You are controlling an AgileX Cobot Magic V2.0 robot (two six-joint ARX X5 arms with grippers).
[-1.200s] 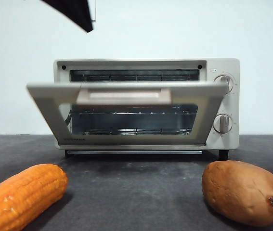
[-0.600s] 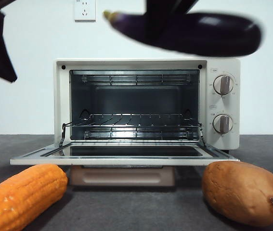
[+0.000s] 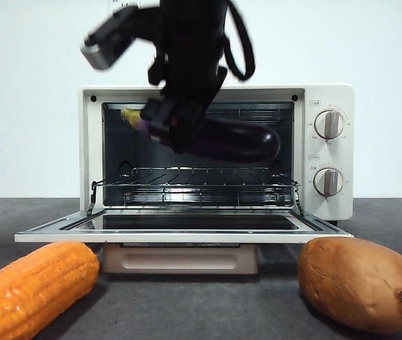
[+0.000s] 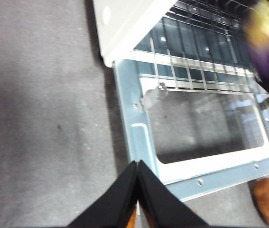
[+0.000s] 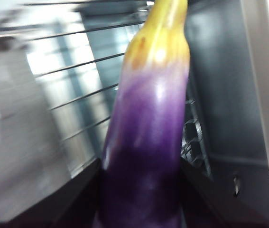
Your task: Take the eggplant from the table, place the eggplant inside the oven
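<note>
A: Near edge first?

B: Corn cob (image 3: pixel 34 289) lay at 7 o'clock in the front view and a sweet potato (image 3: pixel 360 283) at 5 o'clock, both on the table (image 3: pixel 201 304), both clear of the work. Neither was the target.

A: Oven?

B: The oven (image 3: pixel 328 152) sat behind them at center. Its door (image 3: pixel 186 228) lay flat open toward the camera, with the wire rack (image 3: pixel 193 185) bare inside.

A: Where was the eggplant?

B: The eggplant (image 3: pixel 236 140) was in the air, lying roughly level in the oven mouth above the rack and not touching it. Stem tip pointed to 9 o'clock. The right gripper (image 3: pixel 179 124) came in from 12 o'clock and was clamped around it near the stem end. The right wrist view showed the eggplant (image 5: pixel 148 142) rising between the jaws with the rack behind it.

A: Left arm?

B: The left gripper (image 4: pixel 137 178) waited off to the side of the door with its jaws pressed together, holding nothing.

A: Step?

B: Pick was done; my read is mid-insertion. The next move calls for pushing deeper, lowering until the eggplant rests flat on the rack, then letting go and backing straight out. The gripper needs clearance from the top of the opening.
</note>
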